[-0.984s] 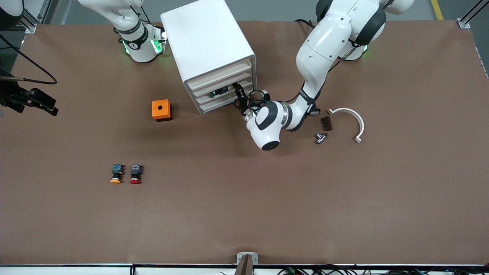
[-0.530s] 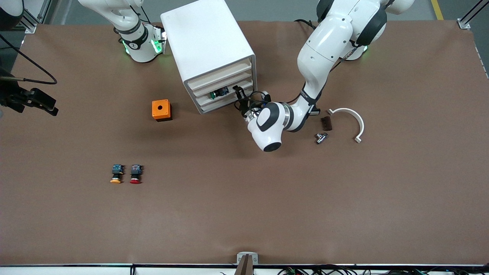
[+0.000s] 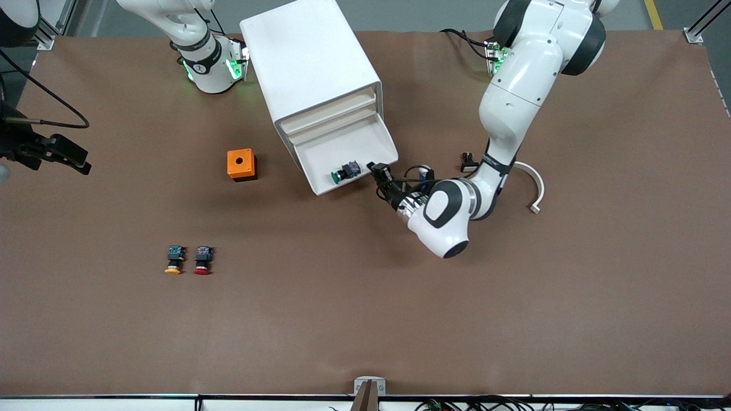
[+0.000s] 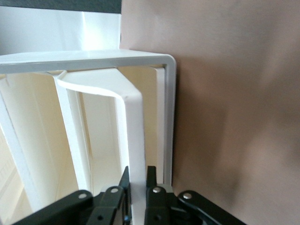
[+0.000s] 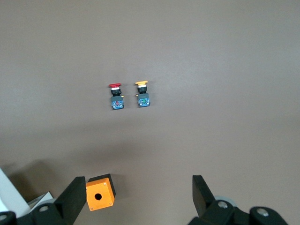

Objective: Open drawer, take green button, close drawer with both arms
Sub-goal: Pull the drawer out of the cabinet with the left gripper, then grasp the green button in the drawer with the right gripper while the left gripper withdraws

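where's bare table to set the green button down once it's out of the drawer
Widest bare patch: the table nearer the front camera than the drawer, between the orange-capped button and red-capped button pair and the left arm's end. Crowded: around the left gripper on the drawer's front wall, beside the green button, and by the white curved piece.

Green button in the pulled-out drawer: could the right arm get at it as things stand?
Probably yes. The green button lies uncovered in the open drawer, with nothing above it. The left gripper is clamped on the drawer's front rim beside it, leaving little room; the right gripper is open, up over the table.
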Action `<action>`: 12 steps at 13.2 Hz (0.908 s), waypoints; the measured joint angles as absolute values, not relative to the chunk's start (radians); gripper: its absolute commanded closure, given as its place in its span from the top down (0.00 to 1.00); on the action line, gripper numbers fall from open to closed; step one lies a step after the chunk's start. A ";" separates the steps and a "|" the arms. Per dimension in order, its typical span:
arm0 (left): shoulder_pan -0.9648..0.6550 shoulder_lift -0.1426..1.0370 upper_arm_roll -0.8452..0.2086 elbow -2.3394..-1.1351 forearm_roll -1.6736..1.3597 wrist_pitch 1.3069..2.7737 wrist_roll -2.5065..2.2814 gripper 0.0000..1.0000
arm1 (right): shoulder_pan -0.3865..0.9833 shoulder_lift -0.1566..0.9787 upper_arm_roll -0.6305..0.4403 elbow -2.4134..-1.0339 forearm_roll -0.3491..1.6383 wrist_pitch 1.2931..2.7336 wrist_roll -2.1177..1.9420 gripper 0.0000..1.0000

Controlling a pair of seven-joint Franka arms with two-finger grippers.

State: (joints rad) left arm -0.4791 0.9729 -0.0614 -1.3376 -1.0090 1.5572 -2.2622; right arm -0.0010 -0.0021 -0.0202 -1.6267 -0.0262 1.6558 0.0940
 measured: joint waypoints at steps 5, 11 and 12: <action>-0.474 0.971 -0.043 -1.291 -1.006 1.573 -2.252 0.99 | 0.045 0.038 -0.019 -1.629 0.040 1.666 0.231 1.00; -0.469 0.909 0.136 -1.244 -0.852 1.572 -2.034 0.99 | 0.177 0.102 -0.013 -1.634 0.048 1.682 0.549 1.00; -0.467 0.890 0.167 -1.241 -0.824 1.572 -1.989 0.99 | 0.210 0.115 -0.012 -1.635 0.049 1.685 0.625 1.00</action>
